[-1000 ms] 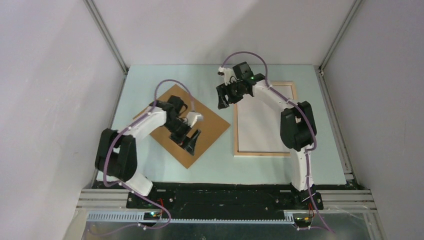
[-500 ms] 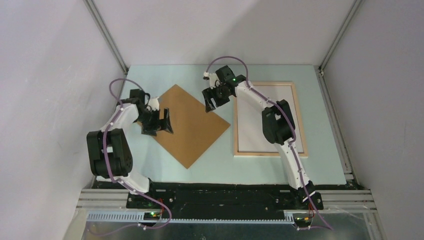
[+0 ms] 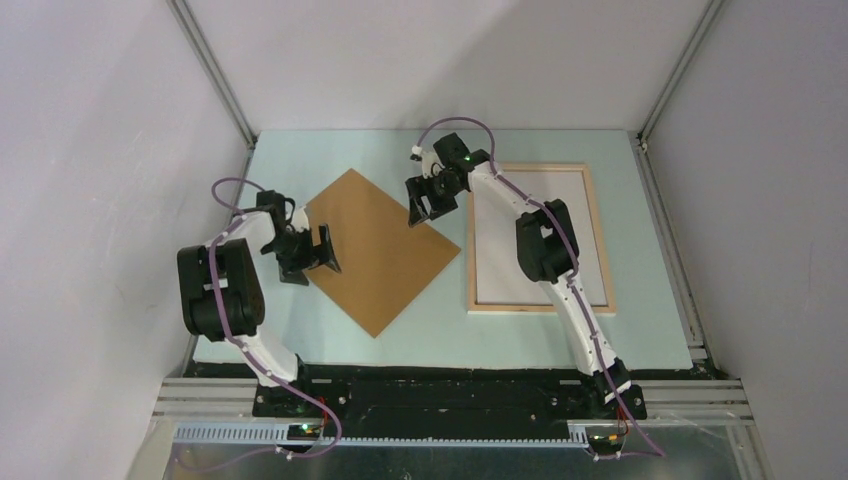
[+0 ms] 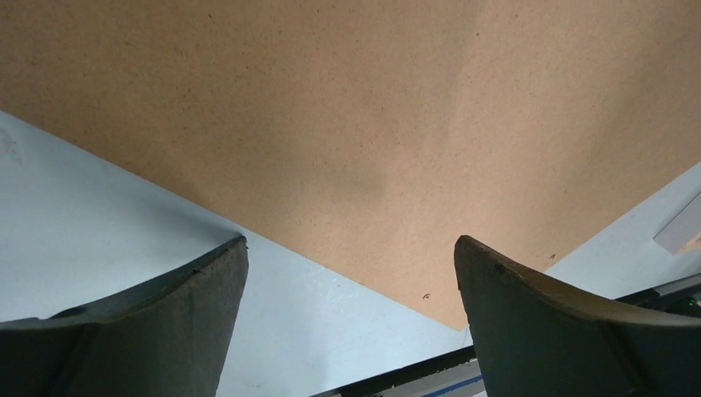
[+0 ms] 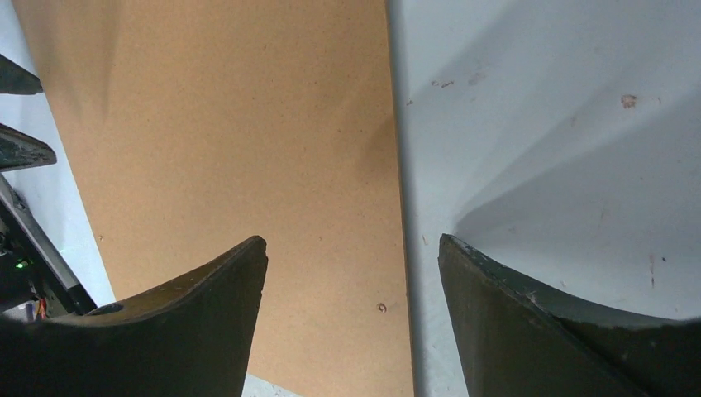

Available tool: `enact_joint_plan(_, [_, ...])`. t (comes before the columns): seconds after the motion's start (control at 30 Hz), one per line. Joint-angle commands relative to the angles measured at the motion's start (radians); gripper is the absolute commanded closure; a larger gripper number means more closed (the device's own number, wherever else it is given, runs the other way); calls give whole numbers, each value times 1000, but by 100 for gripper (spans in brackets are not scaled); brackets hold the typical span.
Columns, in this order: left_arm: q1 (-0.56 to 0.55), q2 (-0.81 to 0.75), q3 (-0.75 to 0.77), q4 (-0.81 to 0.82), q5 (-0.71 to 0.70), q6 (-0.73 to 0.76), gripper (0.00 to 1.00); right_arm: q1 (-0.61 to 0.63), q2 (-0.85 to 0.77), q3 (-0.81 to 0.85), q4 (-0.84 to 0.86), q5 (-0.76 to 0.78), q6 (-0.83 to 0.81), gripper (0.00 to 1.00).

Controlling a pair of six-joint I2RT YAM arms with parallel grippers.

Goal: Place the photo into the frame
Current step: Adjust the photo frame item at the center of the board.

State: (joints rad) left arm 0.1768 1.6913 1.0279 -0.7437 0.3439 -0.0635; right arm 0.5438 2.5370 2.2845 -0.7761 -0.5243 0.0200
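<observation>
The frame (image 3: 597,240) lies flat on the right of the table, pale wood edges up, a plain whitish sheet filling its opening. The photo's picture side does not show; I cannot tell whether that sheet is the photo. My left gripper (image 3: 325,248) is open at the left edge of the brown backing board (image 3: 385,250); in the left wrist view the gripper (image 4: 350,273) straddles the board's (image 4: 347,124) edge. My right gripper (image 3: 425,200) is open over the board's upper right edge. In the right wrist view the gripper (image 5: 351,248) spans that edge of the board (image 5: 231,149).
The pale blue table (image 3: 440,325) is walled in by white panels on three sides. A black and aluminium rail (image 3: 450,400) with the arm bases runs along the near edge. The board lies diagonally, left of the frame.
The left arm has swung left from above the board's middle to its left edge. The right arm has moved left from the frame's top left corner to the board's edge, jaws widening.
</observation>
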Motion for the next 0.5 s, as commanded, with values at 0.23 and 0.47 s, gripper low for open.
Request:
enact_joint_plan(0.23, [9, 78, -3, 44, 75, -30, 0, -13, 78, 108, -14, -149, 80, 18])
enact_joint_plan(0.47, [10, 111, -3, 47, 110, -23, 0, 8, 110, 125, 19, -230, 141, 17])
